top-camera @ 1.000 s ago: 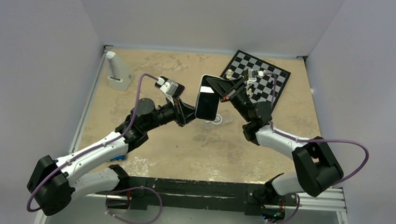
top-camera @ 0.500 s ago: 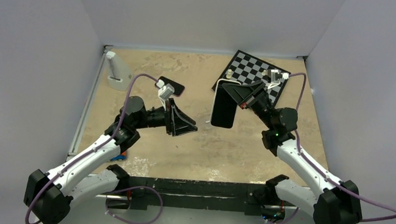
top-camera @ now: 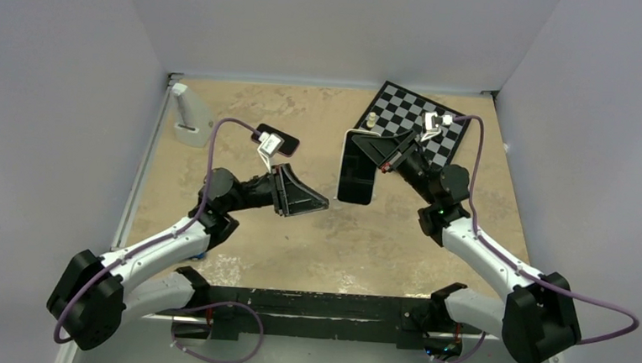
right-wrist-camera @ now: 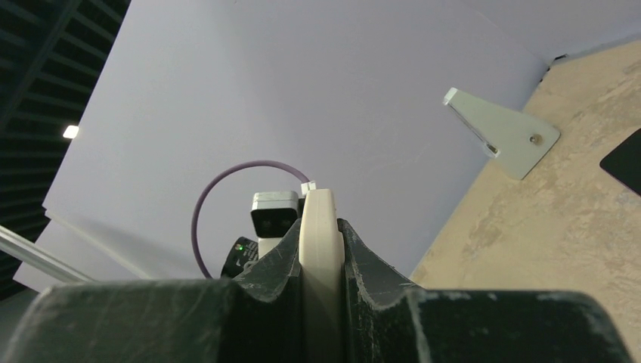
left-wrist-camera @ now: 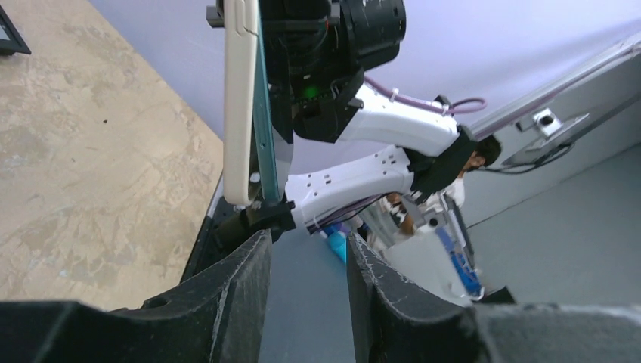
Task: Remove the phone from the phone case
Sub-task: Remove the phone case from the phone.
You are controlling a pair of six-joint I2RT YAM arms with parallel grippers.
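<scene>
My right gripper [top-camera: 372, 148] is shut on the phone [top-camera: 359, 172], which sits in the phone case [top-camera: 342, 161] and hangs upright above the table's middle. In the right wrist view the case's pale edge [right-wrist-camera: 320, 240] is pinched between my fingers [right-wrist-camera: 281, 257]. My left gripper [top-camera: 320, 204] is open and empty, a short way left of the phone and not touching it. In the left wrist view the cased phone [left-wrist-camera: 241, 98] shows edge-on above my open gripper [left-wrist-camera: 306, 253].
A second black-screened phone [top-camera: 285, 141] lies on the table behind the left wrist. A white stand [top-camera: 189, 114] is at the back left, also in the right wrist view [right-wrist-camera: 503, 133]. A chessboard [top-camera: 406, 113] with small pieces is at the back right.
My left gripper has let go of the phone, opened and shifted slightly toward the front. My right gripper has carried the cased phone slightly to the right and holds it alone.
</scene>
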